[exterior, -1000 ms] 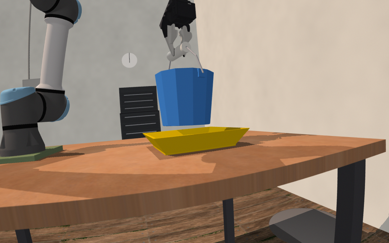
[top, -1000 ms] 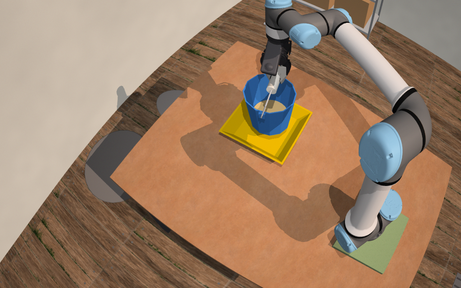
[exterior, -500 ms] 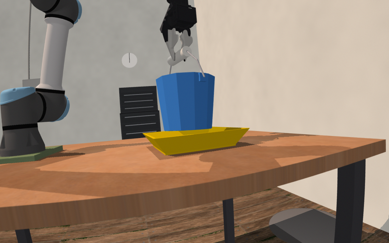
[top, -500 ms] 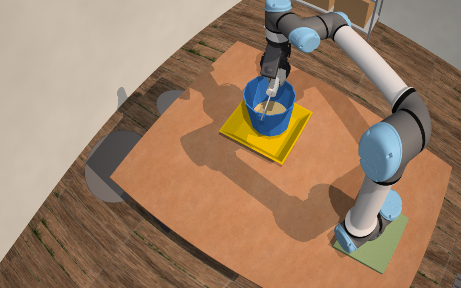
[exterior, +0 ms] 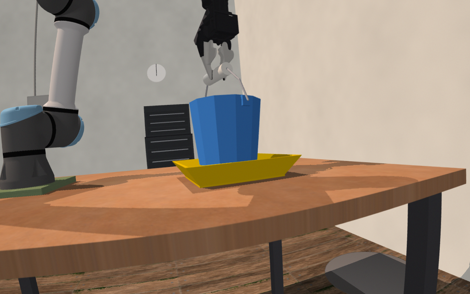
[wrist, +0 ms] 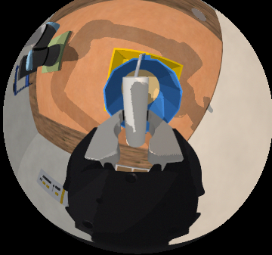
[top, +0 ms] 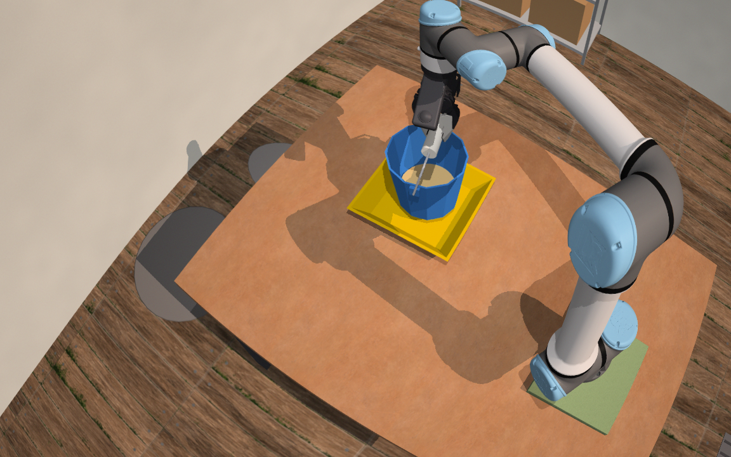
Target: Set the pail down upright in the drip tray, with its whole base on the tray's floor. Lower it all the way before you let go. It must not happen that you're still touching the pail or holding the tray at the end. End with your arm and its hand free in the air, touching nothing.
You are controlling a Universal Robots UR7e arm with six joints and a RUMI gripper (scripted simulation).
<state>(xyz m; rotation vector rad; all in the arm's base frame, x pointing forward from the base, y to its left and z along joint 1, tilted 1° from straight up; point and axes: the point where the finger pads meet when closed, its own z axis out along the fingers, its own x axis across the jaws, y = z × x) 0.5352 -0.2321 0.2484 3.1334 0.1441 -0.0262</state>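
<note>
One pail (exterior: 225, 129) inside one tray (exterior: 236, 171), handle in gripper (exterior: 216, 73) grasp.

pail (exterior: 225, 129) blue | drip tray (exterior: 240, 171) yellow | table (exterior: 193, 215) orange-brown wood | base plate (exterior: 63, 181) green

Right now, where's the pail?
In the exterior view the blue pail hangs upright from the gripper by its handle, base lowered inside the yellow drip tray.

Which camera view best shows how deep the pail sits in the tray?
The exterior view: side-on, the pail stands upright with its bottom hidden behind the tray wall. The top view shows only the pail's place over the tray; the wrist view is mostly blocked by the gripper and handle.
</note>
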